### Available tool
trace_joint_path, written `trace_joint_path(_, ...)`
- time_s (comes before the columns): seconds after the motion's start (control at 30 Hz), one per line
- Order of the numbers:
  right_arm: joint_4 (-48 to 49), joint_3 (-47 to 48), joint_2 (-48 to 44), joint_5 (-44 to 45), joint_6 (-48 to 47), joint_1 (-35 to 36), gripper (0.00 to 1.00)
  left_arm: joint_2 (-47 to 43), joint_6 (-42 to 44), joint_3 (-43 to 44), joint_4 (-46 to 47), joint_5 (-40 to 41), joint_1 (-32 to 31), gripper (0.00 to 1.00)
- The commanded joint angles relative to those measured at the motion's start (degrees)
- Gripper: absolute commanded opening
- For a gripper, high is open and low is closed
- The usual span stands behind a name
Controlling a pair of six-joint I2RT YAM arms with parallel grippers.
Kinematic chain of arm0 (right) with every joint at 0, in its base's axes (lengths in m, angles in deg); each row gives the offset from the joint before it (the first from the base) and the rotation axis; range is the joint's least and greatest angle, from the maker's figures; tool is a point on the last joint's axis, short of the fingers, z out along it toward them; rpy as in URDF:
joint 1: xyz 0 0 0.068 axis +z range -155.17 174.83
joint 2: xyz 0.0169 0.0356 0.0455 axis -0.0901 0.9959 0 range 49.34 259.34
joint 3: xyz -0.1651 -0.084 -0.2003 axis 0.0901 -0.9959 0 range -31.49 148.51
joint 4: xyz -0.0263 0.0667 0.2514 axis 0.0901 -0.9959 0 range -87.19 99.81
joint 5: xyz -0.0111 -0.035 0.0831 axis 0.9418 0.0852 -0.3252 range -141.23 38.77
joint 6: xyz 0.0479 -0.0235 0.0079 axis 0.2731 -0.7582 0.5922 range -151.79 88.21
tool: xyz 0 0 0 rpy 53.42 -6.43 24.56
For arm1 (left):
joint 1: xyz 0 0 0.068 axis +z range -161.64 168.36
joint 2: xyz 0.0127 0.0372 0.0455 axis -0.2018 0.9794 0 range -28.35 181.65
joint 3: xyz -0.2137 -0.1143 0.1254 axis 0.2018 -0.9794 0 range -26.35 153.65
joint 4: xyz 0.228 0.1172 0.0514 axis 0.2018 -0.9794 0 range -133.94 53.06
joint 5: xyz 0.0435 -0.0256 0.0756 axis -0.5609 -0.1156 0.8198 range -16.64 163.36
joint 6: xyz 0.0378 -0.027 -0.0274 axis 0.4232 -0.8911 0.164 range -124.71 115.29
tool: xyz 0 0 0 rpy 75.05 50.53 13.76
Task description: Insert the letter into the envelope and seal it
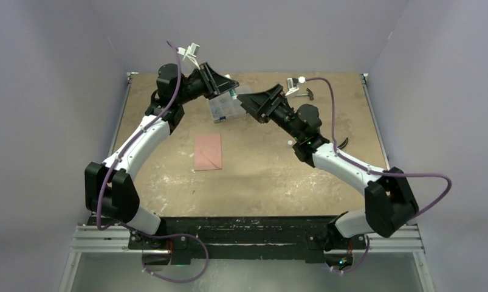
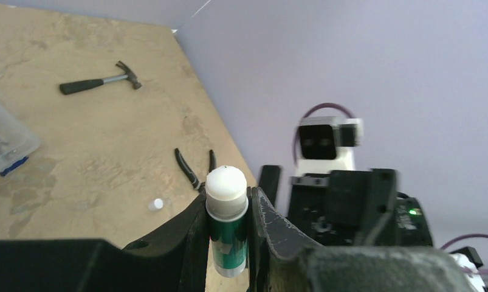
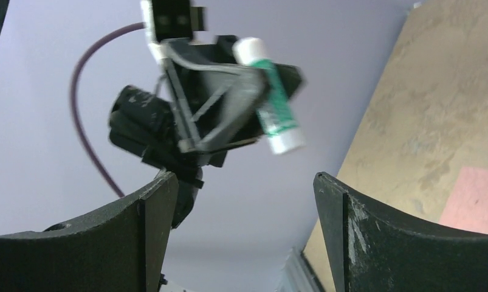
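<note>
The bench (image 1: 278, 182) is matt, blotchy tan board, scuffed and stained. The envelope (image 1: 207, 152) is matt pink paper. The glue stick (image 2: 227, 228) has a glossy green plastic barrel, the hammer (image 2: 101, 82) a bright metal head. The jaws of the left gripper (image 2: 228, 210) are black plastic, matt and scratched.

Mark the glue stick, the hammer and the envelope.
glue stick (image 2: 227, 234), left wrist view, green body.
hammer (image 2: 83, 86), left wrist view, black grip of the handle.
envelope (image 1: 207, 149), top external view, middle of its pink face.
</note>
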Motion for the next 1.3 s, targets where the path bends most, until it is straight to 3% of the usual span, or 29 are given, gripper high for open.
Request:
trace_joint_path(0.0,7.06,-0.51,1.37,-0.56,10.28,0.77,0.84,-2.91,-4.14,-1.01,10.31,-3.79,0.45,0.0)
trace_joint_path(0.13,17.73,-2.48,3.54,-0.78,12.54,0.78,0.66,-3.15,-5.66,-0.74,10.93,-3.77,0.45,0.0)
trace_joint_path(0.3,20.0,-0.87,5.93,-0.66,12.9,0.74,0.49,-2.99,-10.74,-2.78,16.53,-3.53,0.27,0.0)
trace_joint_path(0.53,18.07,0.32,6.98,-0.02,11.5,0.76,0.43,-2.97,-11.86,-2.93,17.53,-3.35,0.27,0.0)
trace_joint_path(0.83,16.52,3.45,9.11,-0.35,10.05,0.72,0.45,-3.11,-12.62,-3.25,17.66,-3.4,0.27,0.0)
trace_joint_path(1.1,16.02,4.69,9.77,-0.28,8.75,0.72,0.28,-3.42,-13.37,-2.76,15.37,-1.96,0.27,0.0)
trace_joint_path(1.27,15.6,2.75,8.57,0.58,6.78,0.71,0.34,-3.33,-11.03,-1.76,7.58,1.6,0.35,0.0)
